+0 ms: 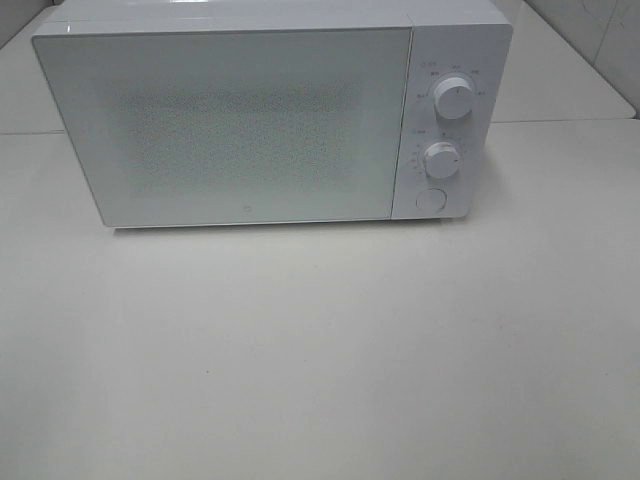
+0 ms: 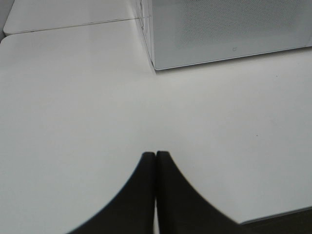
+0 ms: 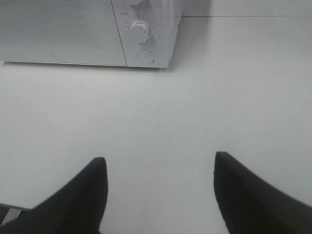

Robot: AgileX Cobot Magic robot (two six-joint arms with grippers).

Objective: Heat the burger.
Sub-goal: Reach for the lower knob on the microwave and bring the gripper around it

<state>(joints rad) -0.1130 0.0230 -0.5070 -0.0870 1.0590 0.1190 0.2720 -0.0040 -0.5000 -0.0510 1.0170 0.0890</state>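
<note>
The burger is out of view in every frame. A white microwave (image 1: 270, 115) stands at the back of the white table with its door closed; two dials (image 1: 453, 99) and a round button (image 1: 430, 200) sit on its right panel. Neither arm shows in the exterior high view. In the left wrist view my left gripper (image 2: 156, 155) is shut with its dark fingertips touching and nothing between them, hovering over bare table before the microwave's (image 2: 229, 29) left corner. My right gripper (image 3: 158, 163) is open and empty, facing the microwave's (image 3: 87, 31) control panel from some distance.
The white table (image 1: 320, 350) stretches in front of the microwave. A seam between table sections runs behind it (image 1: 570, 122). A table edge shows near the left gripper (image 2: 278, 214).
</note>
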